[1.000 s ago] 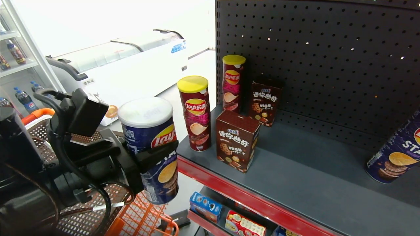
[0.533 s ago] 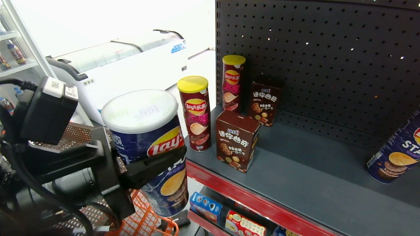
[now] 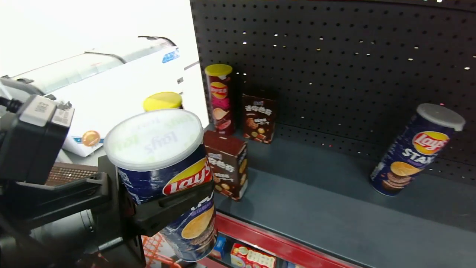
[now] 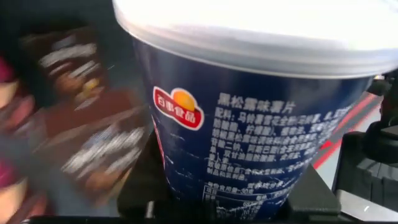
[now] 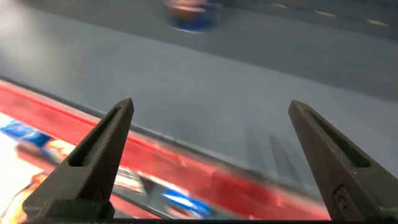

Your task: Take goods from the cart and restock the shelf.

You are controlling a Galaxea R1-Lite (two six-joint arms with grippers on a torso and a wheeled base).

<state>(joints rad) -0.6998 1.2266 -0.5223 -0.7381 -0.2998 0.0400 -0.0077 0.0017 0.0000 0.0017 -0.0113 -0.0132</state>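
Blue chip can [image 3: 163, 175] is clamped upright in my left hand [image 3: 160, 203], just off the front edge of the shelf [image 3: 316, 208], near a brown box [image 3: 227, 163]. My right hand [image 5: 211, 109] gapes wide, holding nothing, in front of the shelf.

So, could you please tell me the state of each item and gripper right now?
held blue chip can: gripped, lid on, not yet shelved.
left gripper: shut on it.
right gripper: open, empty.
shelf blue can: lid on, looks tilted.
rear red chip can: upright, lidded.
front red chip can: lidded, mostly hidden.
cookie boxes: both upright, closed.
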